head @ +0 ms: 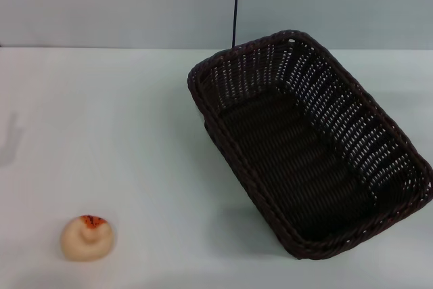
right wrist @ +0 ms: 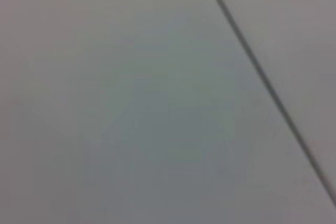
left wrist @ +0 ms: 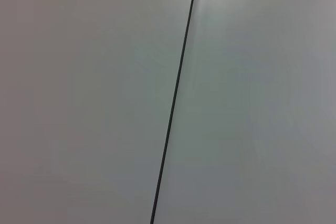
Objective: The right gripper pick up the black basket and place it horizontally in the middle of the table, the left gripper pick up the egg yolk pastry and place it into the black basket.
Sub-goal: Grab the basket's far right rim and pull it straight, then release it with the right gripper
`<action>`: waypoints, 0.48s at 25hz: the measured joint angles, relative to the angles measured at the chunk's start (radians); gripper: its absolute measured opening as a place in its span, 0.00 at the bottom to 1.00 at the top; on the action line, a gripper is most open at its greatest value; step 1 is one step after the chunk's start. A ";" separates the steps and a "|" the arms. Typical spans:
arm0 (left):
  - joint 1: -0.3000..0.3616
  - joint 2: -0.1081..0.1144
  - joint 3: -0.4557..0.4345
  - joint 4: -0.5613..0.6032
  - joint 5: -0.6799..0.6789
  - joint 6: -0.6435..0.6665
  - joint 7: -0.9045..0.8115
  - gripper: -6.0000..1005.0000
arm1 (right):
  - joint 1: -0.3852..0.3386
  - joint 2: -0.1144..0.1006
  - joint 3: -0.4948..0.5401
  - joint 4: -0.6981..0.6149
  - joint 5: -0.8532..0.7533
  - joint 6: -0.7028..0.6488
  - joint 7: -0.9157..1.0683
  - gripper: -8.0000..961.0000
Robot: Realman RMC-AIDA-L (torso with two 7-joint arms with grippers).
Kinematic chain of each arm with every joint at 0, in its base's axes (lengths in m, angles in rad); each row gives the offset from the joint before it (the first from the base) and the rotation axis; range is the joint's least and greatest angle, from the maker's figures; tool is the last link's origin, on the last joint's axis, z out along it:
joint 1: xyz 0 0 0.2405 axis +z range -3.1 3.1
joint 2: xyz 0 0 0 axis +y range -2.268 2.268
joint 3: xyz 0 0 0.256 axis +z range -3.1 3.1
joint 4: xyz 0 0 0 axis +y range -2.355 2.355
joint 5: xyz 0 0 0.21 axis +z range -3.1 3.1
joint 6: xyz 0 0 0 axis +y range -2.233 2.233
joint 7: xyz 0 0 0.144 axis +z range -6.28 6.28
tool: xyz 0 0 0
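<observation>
Fingers of neither arm appear in any view, so whether they are spread or closed cannot be told. Both wrist cameras face only a pale grey wall (left wrist: 84, 98) crossed by a thin dark seam (left wrist: 173, 98), which also runs slantwise through the right wrist view.

On the white bench (head: 135, 120), seen from the head camera, the black basket (head: 308, 143) lies on the robot's right half. It sits flat on its base with the open top upward, and it is turned at a slant: one short end points toward the far wall near the middle of the bench, while the other short end reaches toward the near right corner. Nothing shows inside it but its woven floor.

Well apart from it, near the front edge on the robot's left, the egg yolk pastry (head: 87, 237) rests on the bench with its orange-red spot facing up and slightly away. A faint grey shadow (head: 10, 140) falls on the bench at the far left edge.
</observation>
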State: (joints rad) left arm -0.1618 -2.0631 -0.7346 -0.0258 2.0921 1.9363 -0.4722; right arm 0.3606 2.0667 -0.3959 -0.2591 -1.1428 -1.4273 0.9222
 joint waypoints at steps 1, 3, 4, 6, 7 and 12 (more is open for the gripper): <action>0.000 0.000 0.000 0.000 0.000 -0.002 0.000 0.75 | 0.000 0.000 0.000 0.000 0.000 0.000 0.000 0.59; 0.000 0.000 0.000 0.000 0.000 -0.013 -0.002 0.75 | -0.001 -0.013 -0.034 -0.078 -0.105 0.001 0.086 0.59; 0.000 0.000 0.000 0.000 0.000 -0.013 -0.002 0.75 | -0.001 -0.013 -0.034 -0.078 -0.105 0.001 0.086 0.59; -0.001 0.000 0.000 0.000 0.000 -0.017 -0.006 0.75 | 0.003 -0.030 -0.044 -0.148 -0.216 -0.009 0.191 0.59; -0.001 0.000 0.000 0.000 0.000 -0.020 -0.008 0.75 | 0.005 -0.038 -0.047 -0.191 -0.276 -0.020 0.254 0.59; -0.001 -0.001 0.000 0.000 0.000 -0.031 -0.011 0.75 | 0.028 -0.069 -0.050 -0.477 -0.581 -0.146 0.634 0.59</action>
State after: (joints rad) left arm -0.1628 -2.0637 -0.7347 -0.0260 2.0922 1.9057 -0.4832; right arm 0.3882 1.9976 -0.4461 -0.7361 -1.7238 -1.5737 1.5565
